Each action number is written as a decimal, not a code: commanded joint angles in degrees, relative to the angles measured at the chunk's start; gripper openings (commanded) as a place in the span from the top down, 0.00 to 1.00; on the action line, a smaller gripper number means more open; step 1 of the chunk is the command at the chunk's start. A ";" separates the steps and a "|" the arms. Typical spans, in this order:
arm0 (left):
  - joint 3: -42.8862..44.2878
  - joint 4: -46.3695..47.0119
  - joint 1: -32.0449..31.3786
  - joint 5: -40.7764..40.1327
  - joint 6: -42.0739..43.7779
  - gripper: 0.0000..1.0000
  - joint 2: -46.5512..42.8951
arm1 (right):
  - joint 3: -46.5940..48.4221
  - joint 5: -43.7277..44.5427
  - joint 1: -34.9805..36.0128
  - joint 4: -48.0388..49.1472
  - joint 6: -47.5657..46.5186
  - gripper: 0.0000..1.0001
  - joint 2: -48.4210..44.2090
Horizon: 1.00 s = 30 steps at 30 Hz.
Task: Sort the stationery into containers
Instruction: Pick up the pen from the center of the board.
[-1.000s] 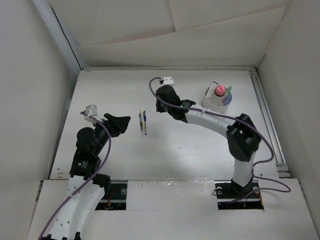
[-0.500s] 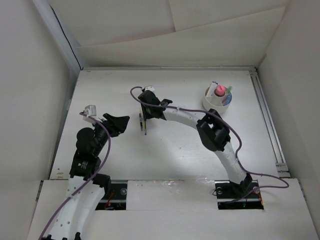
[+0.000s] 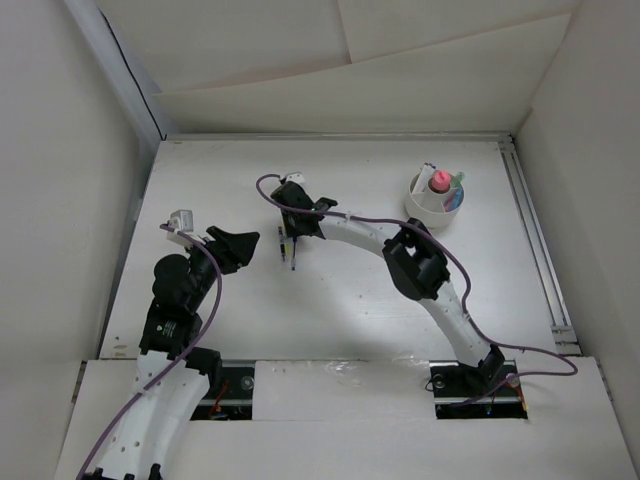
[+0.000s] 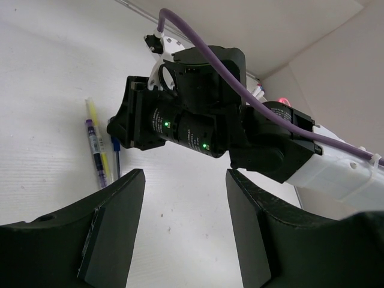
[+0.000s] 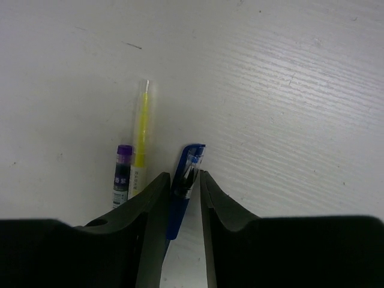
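White table [image 3: 230, 180]: right gripper [image 5: 183, 176] pinches blue pen [image 5: 192, 157] beside yellow pen [image 5: 143, 123], its white label unreadable; left gripper [image 4: 183, 180] jaws apart.

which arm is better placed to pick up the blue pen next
Right. The right hand straddles the blue pen, a finger on each side; the left hand hangs open, away from it.

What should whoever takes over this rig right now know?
Left gripper: open, empty, off to the left.
Right gripper: fingers closed around the blue pen, which lies on the table.
The yellow pen and purple-capped pen lie beside it.
Done: a pink marker and green marker stand in the white cup.
Left: lift the blue pen into the cup, then the other two pens.
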 commanded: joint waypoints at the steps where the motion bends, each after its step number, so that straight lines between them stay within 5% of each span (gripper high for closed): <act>1: -0.11 2.41 -0.11 0.70 0.10 0.47 0.00 | 3.75 2.06 0.01 -0.04 0.03 0.68 0.61; 7: -0.11 2.41 -0.11 0.70 0.10 0.47 0.00 | 4.81 2.06 0.01 -0.56 0.03 0.72 2.37; 10: -0.11 2.41 -0.11 0.70 0.10 0.47 0.00 | 4.81 1.54 0.01 -0.56 0.56 0.63 2.37; 16: -0.11 2.41 -0.11 0.70 0.10 0.47 -0.53 | 4.81 1.54 -0.52 -0.56 0.56 0.62 2.89; 23: -0.11 2.41 -0.11 0.70 0.10 0.47 -0.53 | 1.22 1.54 -1.05 0.75 1.17 1.00 -0.08; 30: -0.11 2.41 -0.11 0.70 0.10 0.47 -0.53 | -8.97 2.67 -3.06 8.21 1.17 1.00 -14.65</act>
